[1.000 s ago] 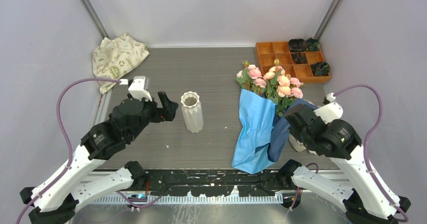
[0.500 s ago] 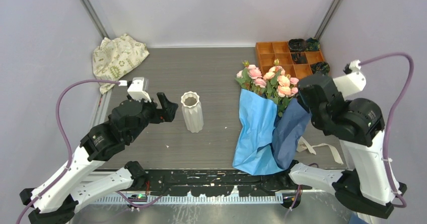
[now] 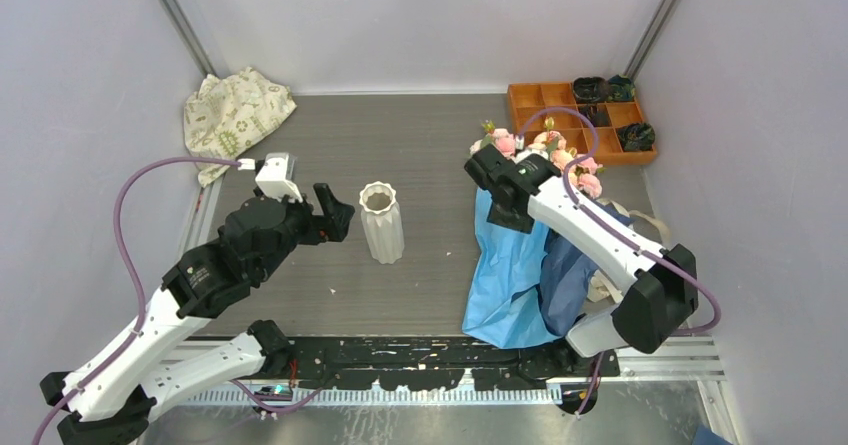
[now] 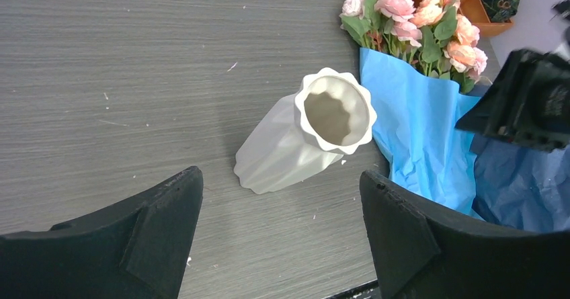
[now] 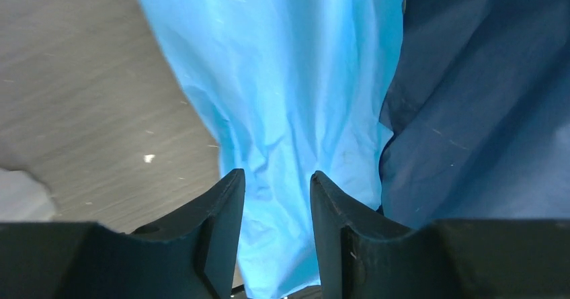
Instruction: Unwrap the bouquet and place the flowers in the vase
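The bouquet (image 3: 515,265) lies on the counter (image 3: 420,135) directly beneath the right pincer (image 5: 277,181). Its light blue wrapping paper (image 5: 282,77) spreads under the fingertips, and the flowers (image 4: 396,7) poke out beyond them (the arm hides a few blooms from above). The jaws stand slightly apart, gripping nothing. Unwrapping looks under way, since the paper seems loose but not off. Next it should probably pinch a paper edge and peel it clear of the stems. The vase (image 4: 302,138) stands just ahead of the left pincer (image 4: 279,185), which is wide apart and empty.
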### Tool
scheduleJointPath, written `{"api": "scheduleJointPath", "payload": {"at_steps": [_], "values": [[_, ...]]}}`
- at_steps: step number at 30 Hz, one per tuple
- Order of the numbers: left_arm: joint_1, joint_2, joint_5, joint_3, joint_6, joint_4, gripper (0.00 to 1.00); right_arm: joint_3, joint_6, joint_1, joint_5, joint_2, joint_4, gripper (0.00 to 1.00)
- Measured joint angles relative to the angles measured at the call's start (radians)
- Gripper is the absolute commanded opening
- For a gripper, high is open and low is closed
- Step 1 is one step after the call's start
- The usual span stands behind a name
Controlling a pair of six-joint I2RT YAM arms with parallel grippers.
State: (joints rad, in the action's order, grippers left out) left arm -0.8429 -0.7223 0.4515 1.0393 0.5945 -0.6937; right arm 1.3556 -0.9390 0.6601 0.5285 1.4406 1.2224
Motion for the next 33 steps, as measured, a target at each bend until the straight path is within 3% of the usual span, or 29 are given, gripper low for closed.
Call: {"api": "scheduleJointPath", "payload": {"at_steps": [3, 7, 11, 14, 21, 33], "values": [[0.000, 0.001, 0.000, 0.000, 0.000, 0.000, 0.87, -0.138, -0.009, -0.055, -0.064, -0.029, -0.052, 0.47], [0.000, 0.002, 0.000, 0.000, 0.000, 0.001, 0.87, -0.301, -0.056, -0.111, -0.089, -0.194, -0.065, 0.48], [0.000, -0.001, -0.010, -0.002, 0.000, 0.005, 0.85, -0.365, -0.095, -0.180, -0.097, -0.410, -0.035, 0.48], [0.000, -0.014, -0.031, -0.002, 0.002, 0.010, 0.85, -0.406, -0.111, -0.222, -0.105, -0.462, -0.029, 0.47], [0.000, -0.017, -0.055, -0.024, 0.009, 0.023, 0.85, -0.497, -0.116, -0.277, -0.164, -0.338, -0.094, 0.47], [0.000, -0.006, -0.048, -0.031, 0.001, 0.024, 0.85, -0.444, -0.035, -0.513, -0.229, -0.190, -0.230, 0.46]]}}
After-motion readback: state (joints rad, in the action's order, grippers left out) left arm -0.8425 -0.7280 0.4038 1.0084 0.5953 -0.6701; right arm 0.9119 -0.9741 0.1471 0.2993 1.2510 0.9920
